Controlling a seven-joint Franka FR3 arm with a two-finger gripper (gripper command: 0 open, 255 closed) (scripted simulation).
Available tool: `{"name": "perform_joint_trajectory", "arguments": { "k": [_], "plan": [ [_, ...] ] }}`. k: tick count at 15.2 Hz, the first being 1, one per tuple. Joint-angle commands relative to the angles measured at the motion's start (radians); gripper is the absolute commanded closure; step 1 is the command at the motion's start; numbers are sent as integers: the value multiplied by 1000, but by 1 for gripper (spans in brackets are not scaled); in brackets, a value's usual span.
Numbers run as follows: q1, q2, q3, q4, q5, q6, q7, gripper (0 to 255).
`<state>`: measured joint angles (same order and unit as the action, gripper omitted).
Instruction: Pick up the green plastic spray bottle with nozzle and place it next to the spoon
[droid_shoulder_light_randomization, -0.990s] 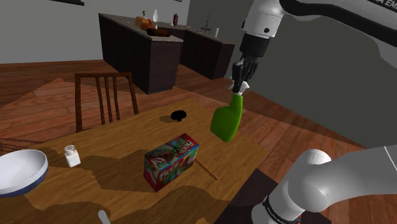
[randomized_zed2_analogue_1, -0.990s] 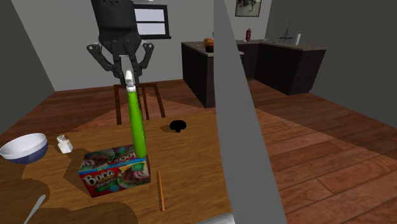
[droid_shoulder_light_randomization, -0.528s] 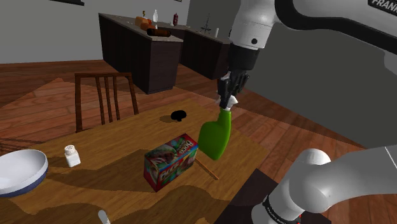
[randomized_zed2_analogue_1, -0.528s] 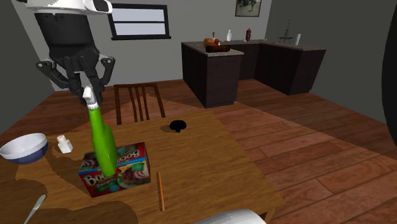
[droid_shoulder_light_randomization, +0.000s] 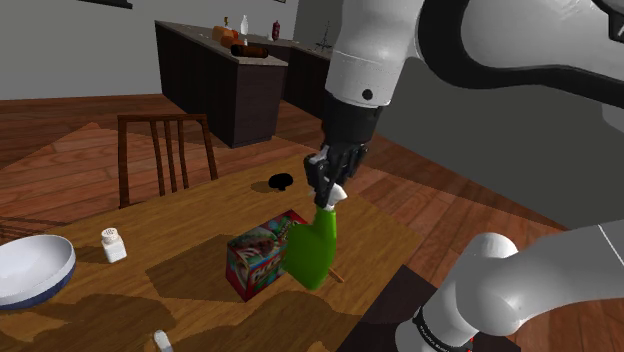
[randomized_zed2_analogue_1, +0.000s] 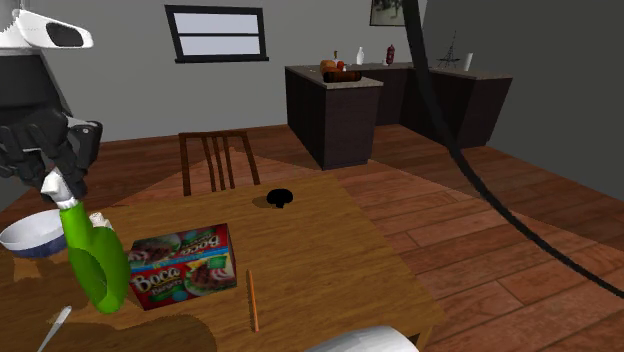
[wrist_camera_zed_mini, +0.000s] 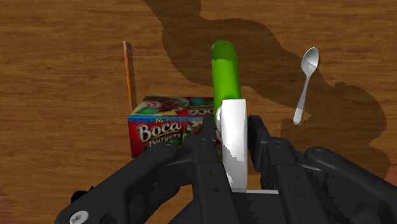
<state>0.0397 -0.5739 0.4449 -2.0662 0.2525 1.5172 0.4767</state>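
The green spray bottle (droid_shoulder_light_randomization: 310, 252) with its white nozzle hangs in the air, clasped at the nozzle by my black gripper (droid_shoulder_light_randomization: 328, 187). In the second exterior view the bottle (randomized_zed2_analogue_1: 95, 266) hangs beside the Boca box (randomized_zed2_analogue_1: 185, 264), under the gripper (randomized_zed2_analogue_1: 55, 170). The wrist view looks down along the bottle (wrist_camera_zed_mini: 225, 70), whose white nozzle sits between the fingers (wrist_camera_zed_mini: 207, 153). The grey spoon (wrist_camera_zed_mini: 305, 83) lies flat on the wooden table to the front left of the bottle; its handle tip (randomized_zed2_analogue_1: 55, 328) shows near the table's front corner.
A Boca box (droid_shoulder_light_randomization: 268, 252) stands mid-table with a thin wooden stick (randomized_zed2_analogue_1: 252, 298) beside it. A white-and-blue bowl (droid_shoulder_light_randomization: 30, 268), a small white shaker (droid_shoulder_light_randomization: 113, 244) and a black object (droid_shoulder_light_randomization: 280, 181) also sit on the table (droid_shoulder_light_randomization: 190, 215). A chair (droid_shoulder_light_randomization: 165, 150) stands behind.
The arm has carried the bottle across and down over the table, from beyond the box toward the side where the spoon lies; the grip on the nozzle is unchanged.
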Motion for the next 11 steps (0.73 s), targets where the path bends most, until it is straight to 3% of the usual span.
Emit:
{"name": "perform_joint_trajectory", "arguments": {
  "k": [1, 6, 11],
  "plan": [
    [6, 23, 46, 1, 15, 31, 46, 255],
    [12, 109, 172, 41, 31, 100, 170, 255],
    [5, 234, 313, 108, 4, 171, 311, 255]
  ]
}}
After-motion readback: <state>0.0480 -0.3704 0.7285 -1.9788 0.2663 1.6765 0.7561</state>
